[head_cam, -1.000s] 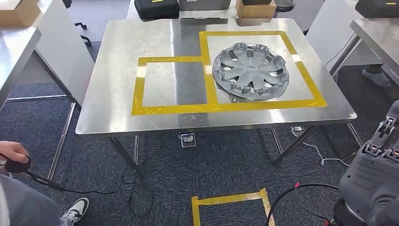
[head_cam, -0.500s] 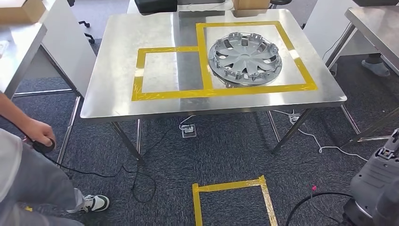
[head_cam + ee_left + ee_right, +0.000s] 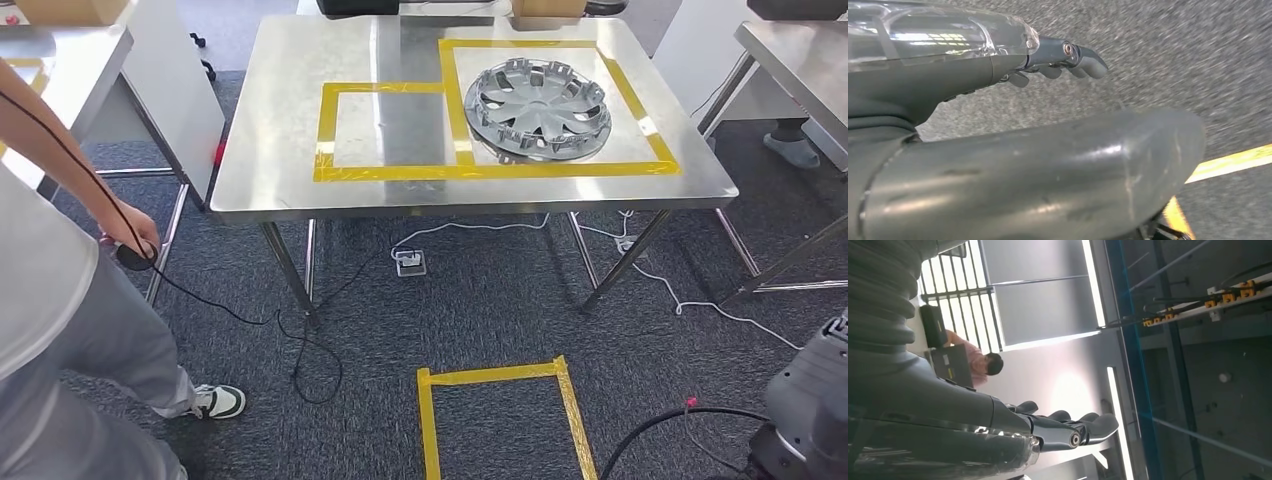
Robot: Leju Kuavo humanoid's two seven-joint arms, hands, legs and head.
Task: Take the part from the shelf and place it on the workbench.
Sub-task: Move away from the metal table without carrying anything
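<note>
The part, a silver-grey hubcap (image 3: 537, 95), lies flat on the steel workbench (image 3: 280, 170), inside the larger yellow-taped square at its right side. A smaller taped square (image 3: 385, 130) beside it holds nothing. My left hand (image 3: 1063, 62) hangs over grey carpet with its fingers stretched out and nothing in it. My right hand (image 3: 1068, 427) points up toward the ceiling lights, fingers apart and holding nothing. The grey cover of my right arm (image 3: 815, 410) shows at the lower right of the head view, well short of the workbench.
A person (image 3: 60, 300) stands close at the left, holding a black corded device (image 3: 135, 253). A yellow tape square (image 3: 495, 415) marks the carpet before me. Cables and a floor socket (image 3: 410, 262) lie under the workbench. Other steel tables (image 3: 800, 50) flank both sides.
The whole head view has shifted: the camera has drawn back, so the workbench sits farther up the picture. The person at the left has come much further into view. The hubcap stays put.
</note>
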